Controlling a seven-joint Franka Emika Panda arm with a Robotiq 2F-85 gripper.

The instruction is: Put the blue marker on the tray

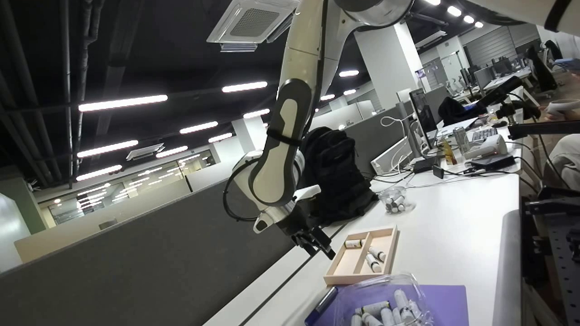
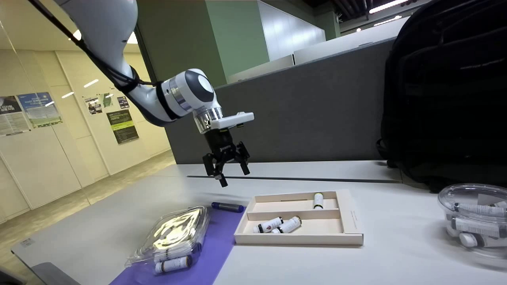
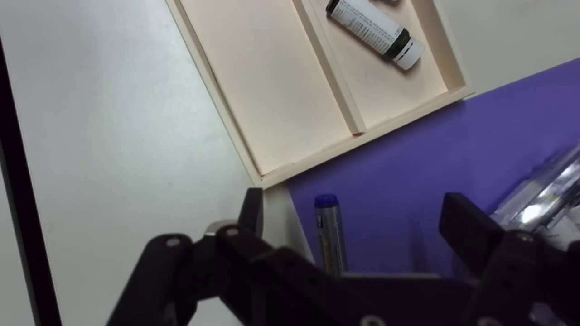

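Note:
The blue marker shows in both exterior views (image 1: 321, 306) (image 2: 227, 207). It lies beside the tray's corner, on the purple sheet's edge. In the wrist view the marker (image 3: 329, 235) has a blue end and a silver-grey barrel; its lower part is hidden behind my gripper. The light-wood tray (image 1: 349, 264) (image 2: 299, 239) (image 3: 276, 81) has a divider and holds a few small white-labelled bottles. My gripper (image 1: 321, 252) (image 2: 235, 177) (image 3: 355, 206) is open and empty, above the table. In the wrist view the marker appears between the fingers, nearer the left one.
A clear plastic container (image 1: 380, 283) (image 2: 174, 233) with several bottles stands on the purple sheet (image 1: 446, 301) (image 2: 220, 247) next to the marker. A round clear tub (image 1: 393, 199) (image 2: 475, 221) of bottles stands beyond the tray. A black backpack (image 1: 335, 172) and a grey partition (image 2: 313, 114) border the table.

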